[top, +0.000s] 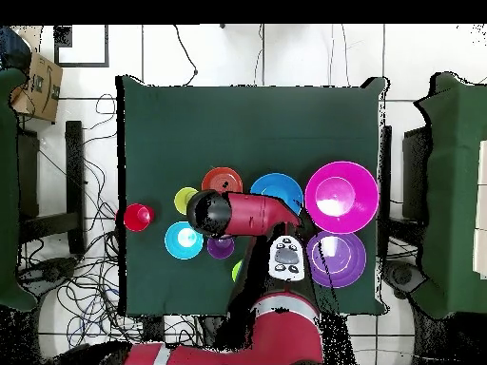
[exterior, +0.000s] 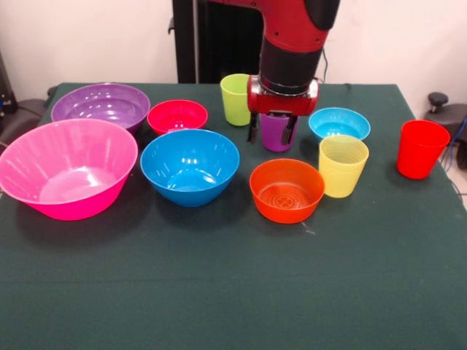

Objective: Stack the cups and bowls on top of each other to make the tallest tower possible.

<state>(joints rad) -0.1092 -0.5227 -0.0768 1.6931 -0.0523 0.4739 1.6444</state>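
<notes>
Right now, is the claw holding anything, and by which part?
It is holding nothing: the claw straddles the purple cup's rim, cup standing on the table.

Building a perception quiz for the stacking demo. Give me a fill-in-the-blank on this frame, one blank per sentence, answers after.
1. The gripper has one of its fingers on each side of the ______ cup.
2. The biggest bowl on the table is ______.
3. The cup standing farthest from the others, alone by the table's edge, is ______.
4. The orange bowl sits between the blue bowl and the ______ cup.

Answers: purple; pink; red; yellow
</notes>
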